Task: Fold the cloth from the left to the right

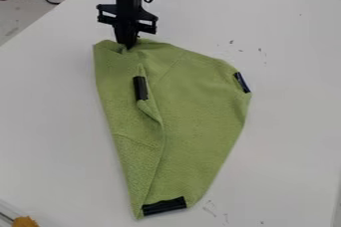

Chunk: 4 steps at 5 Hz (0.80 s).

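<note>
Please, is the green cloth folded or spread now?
Partly folded: the green cloth has one side turned over, and the flap's edge, near a black strip, stops short of the opposite edge.

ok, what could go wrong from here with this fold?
The gripper sits at the top edge of the green cloth, where the fabric is puckered, so it may bunch rather than lift cleanly. The left flap already has a loose crease along its inner edge, which could set as a crooked fold.

white table (289, 121), small dark marks, partly folded green cloth (193, 106)
</note>
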Tool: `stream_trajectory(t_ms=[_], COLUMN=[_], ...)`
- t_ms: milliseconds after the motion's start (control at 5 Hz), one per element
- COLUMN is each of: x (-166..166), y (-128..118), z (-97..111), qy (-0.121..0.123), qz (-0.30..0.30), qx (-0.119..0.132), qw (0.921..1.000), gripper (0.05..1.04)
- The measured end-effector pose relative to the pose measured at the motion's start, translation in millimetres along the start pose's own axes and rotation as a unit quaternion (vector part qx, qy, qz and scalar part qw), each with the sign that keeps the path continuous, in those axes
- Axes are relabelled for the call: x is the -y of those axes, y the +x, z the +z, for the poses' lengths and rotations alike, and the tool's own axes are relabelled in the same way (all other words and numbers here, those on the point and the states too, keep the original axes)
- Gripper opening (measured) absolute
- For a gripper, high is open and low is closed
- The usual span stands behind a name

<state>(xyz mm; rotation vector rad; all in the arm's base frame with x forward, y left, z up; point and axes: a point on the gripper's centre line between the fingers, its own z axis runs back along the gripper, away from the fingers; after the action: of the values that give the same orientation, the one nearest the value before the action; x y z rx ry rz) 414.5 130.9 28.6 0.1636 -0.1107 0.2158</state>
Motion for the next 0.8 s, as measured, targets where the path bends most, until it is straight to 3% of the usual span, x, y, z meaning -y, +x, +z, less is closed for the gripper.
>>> stream_trajectory(t_ms=[200,400,800], x=[9.9,26.7,58.6], y=[-5.6,-18.9,-68.0], z=[32.4,51.4,73.2], qy=[0.038,0.055,0.008], qz=[-0.005,-0.015,0.013], qx=[0.046,0.071,0.078], qw=[0.9982,0.9959,0.9968], gripper=[0.082,0.082,0.082])
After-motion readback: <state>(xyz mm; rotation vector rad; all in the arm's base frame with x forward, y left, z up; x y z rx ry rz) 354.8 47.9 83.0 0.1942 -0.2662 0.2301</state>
